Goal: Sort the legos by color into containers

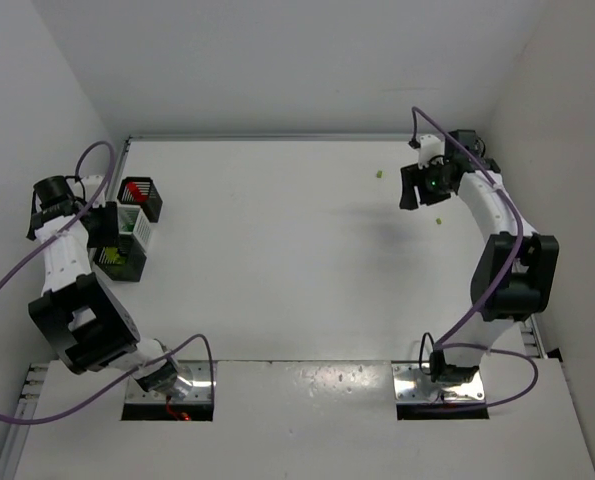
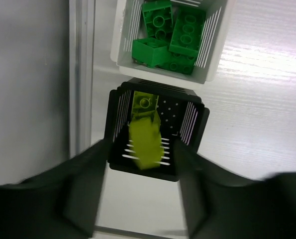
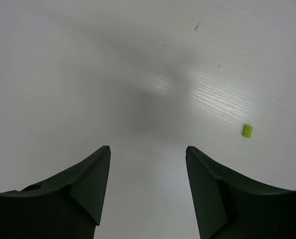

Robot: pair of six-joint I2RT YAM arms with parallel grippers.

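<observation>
Yellow-green lego (image 2: 145,142), blurry, looks loose between our parted left fingers (image 2: 83,196), right over the black container (image 2: 192,124) holding its match (image 2: 145,102), while our right fingers (image 3: 83,194) hang wide and empty, a stray lego (image 3: 246,130) off to their right.

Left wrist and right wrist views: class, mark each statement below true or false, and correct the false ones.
1. The white bin holds dark green bricks. True.
2. The black bin below the left pincer holds red bricks. False: a yellow-green brick lies in it.
3. The right pincer is shut on a brick. False: it is open and empty, above the bare table.
4. A loose yellow-green brick lies on the table to one side of the right pincer. True.
</observation>
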